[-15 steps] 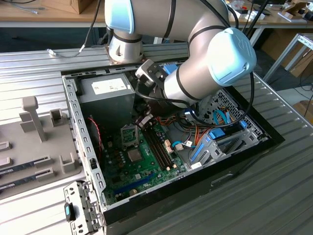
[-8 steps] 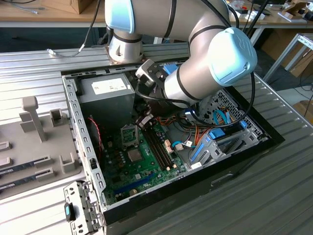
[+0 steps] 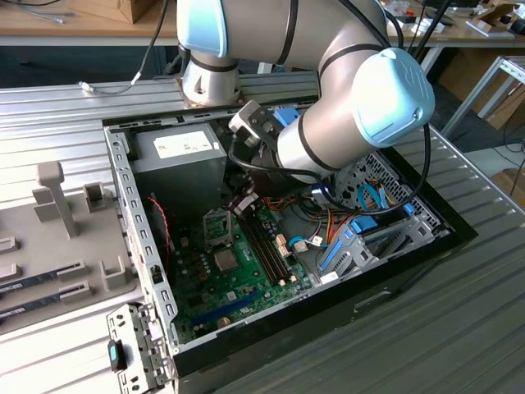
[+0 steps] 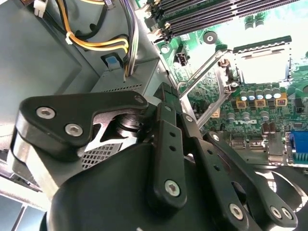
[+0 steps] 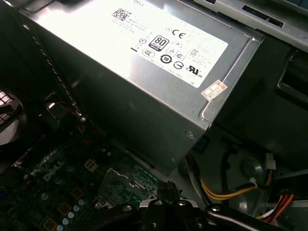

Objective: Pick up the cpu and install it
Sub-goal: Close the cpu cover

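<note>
My gripper point(image 3: 244, 203) hangs inside the open computer case point(image 3: 131, 222), just above the motherboard point(image 3: 246, 279) and beside the square processor socket point(image 3: 217, 228). Its black linkage point(image 4: 166, 91) is in the foreground of both wrist views point(image 5: 159, 207). In the second wrist view the socket point(image 4: 262, 60) is brightly lit, and its thin metal lever point(image 4: 207, 72) stands raised. The cpu is hidden: I cannot make it out in the socket or at the gripper's tip.
The grey power supply point(image 3: 184, 152) point(image 5: 144, 62) stands close to the left of the gripper in the exterior view. Long memory slots point(image 3: 267, 242) point(image 4: 211, 12) and coloured cable bundles point(image 3: 344, 222) lie toward the exterior view's right. A square silvery grey metal part point(image 3: 225, 261) sits below the socket. A grey fixture tray point(image 3: 57, 238) lies at the exterior view's left.
</note>
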Robot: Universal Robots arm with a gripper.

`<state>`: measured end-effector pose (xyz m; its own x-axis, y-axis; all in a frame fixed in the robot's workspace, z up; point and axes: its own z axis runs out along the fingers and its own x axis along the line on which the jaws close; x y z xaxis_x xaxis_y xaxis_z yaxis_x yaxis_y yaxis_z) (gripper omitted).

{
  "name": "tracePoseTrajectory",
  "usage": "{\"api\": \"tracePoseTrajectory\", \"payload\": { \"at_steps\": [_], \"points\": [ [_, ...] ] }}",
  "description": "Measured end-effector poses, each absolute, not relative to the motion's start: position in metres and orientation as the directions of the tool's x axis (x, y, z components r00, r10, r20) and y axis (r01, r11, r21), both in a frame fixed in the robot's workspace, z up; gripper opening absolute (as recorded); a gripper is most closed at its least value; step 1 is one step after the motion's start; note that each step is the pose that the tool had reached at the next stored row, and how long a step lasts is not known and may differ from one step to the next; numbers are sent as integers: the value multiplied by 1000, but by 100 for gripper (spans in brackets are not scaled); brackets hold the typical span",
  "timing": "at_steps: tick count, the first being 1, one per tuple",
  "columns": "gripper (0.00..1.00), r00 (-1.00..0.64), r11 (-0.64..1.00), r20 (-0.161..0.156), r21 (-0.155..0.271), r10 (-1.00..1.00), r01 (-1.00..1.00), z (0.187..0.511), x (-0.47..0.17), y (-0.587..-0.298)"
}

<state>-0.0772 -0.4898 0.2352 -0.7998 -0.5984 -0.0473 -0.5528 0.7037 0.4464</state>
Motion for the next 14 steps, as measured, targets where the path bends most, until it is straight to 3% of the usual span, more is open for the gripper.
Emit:
{"api": "tracePoseTrajectory", "payload": {
  "at_steps": [14],
  "points": [
    [11, -800, 696, -58, 459, -597, -553, 238, -77, -493]
  ]
}}
